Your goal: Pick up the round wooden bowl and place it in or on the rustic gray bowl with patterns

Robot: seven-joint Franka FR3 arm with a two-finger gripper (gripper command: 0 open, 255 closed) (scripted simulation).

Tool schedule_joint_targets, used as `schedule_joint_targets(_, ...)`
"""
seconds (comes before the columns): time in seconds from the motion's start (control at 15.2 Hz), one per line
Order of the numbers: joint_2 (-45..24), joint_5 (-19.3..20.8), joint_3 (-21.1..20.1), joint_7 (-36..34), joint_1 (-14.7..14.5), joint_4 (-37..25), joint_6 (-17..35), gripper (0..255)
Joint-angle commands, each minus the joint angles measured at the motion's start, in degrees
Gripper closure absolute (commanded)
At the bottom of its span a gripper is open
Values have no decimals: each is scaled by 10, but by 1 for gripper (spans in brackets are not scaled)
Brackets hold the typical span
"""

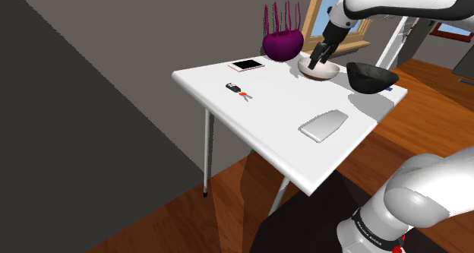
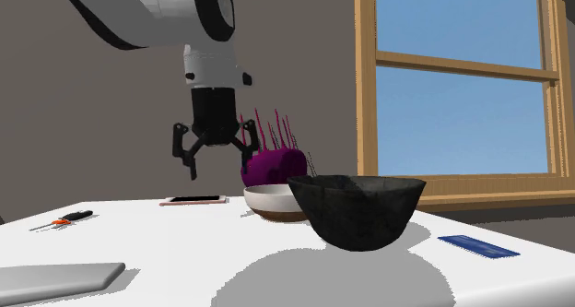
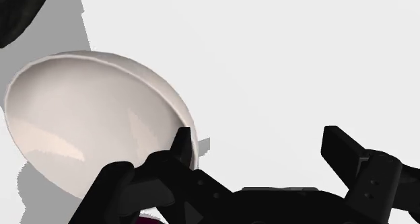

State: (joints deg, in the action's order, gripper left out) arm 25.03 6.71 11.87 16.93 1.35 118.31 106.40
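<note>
The round bowl [image 1: 320, 70] is pale cream inside with a brown foot [image 2: 275, 204] and stands on the white table [image 1: 273, 115] near its far side. Beside it, toward the shoulder view's right, sits the dark grey rough bowl [image 1: 371, 77], large in the foreground of the second exterior view [image 2: 359, 209]. My gripper [image 2: 221, 162] hangs open above the table, empty, at the pale bowl's side. In the wrist view one fingertip [image 3: 182, 143] lies over the bowl's rim [image 3: 94, 128], and the other fingertip [image 3: 340, 145] is over bare table.
A purple spiky vase [image 1: 282, 42] stands just behind the pale bowl. A phone [image 1: 247, 64], a small black and orange tool [image 1: 239, 92], a grey flat slab [image 1: 323, 125] and a blue card [image 2: 477, 246] lie on the table. A wooden window [image 2: 461, 93] is behind.
</note>
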Motion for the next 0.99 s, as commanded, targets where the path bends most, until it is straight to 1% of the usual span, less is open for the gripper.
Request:
schedule_joint_targets(0.0, -37, -2, 16, 19, 2, -29, 12, 0)
schedule_joint_targets(0.2, -90, -9, 36, 47, 4, -78, 22, 0)
schedule_joint_targets(0.66, -101, -11, 41, 48, 5, -36, 75, 0)
schedule_joint_targets(0.92, -102, -11, 41, 48, 5, -33, 79, 0)
